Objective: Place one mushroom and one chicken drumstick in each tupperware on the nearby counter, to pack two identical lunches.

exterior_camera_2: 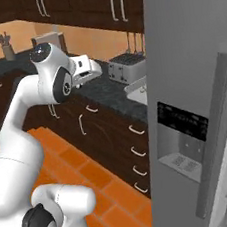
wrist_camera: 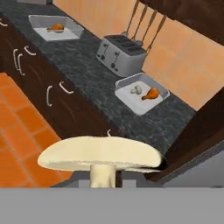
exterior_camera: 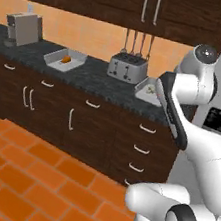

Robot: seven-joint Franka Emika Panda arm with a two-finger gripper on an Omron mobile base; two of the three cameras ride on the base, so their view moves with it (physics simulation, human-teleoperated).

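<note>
A large pale mushroom (wrist_camera: 99, 154) sits at the bottom of the hand view, and my gripper (wrist_camera: 105, 177) is shut on its stem. Its cap hides the fingertips. My hand (exterior_camera_2: 87, 69) hovers above the floor in front of the counter (wrist_camera: 83, 70). On the counter, the far tupperware (wrist_camera: 35, 19) holds one chicken drumstick (wrist_camera: 56, 28). The near tupperware (wrist_camera: 127, 103), beside the toaster, holds a small mushroom (wrist_camera: 136, 90) and a drumstick (wrist_camera: 151, 94). In the left base view the far tupperware (exterior_camera: 52, 59) shows its drumstick (exterior_camera: 66, 59), and my arm partly covers the near tupperware (exterior_camera: 147, 90).
A silver toaster (wrist_camera: 119, 54) stands between the two tupperwares, with utensils (wrist_camera: 142, 22) hanging behind it. A grey appliance (exterior_camera: 23, 28) sits at the counter's far left. A tall grey fridge (exterior_camera_2: 194, 100) rises close on the right. Below are dark cabinets over the orange tile floor (exterior_camera: 32, 171).
</note>
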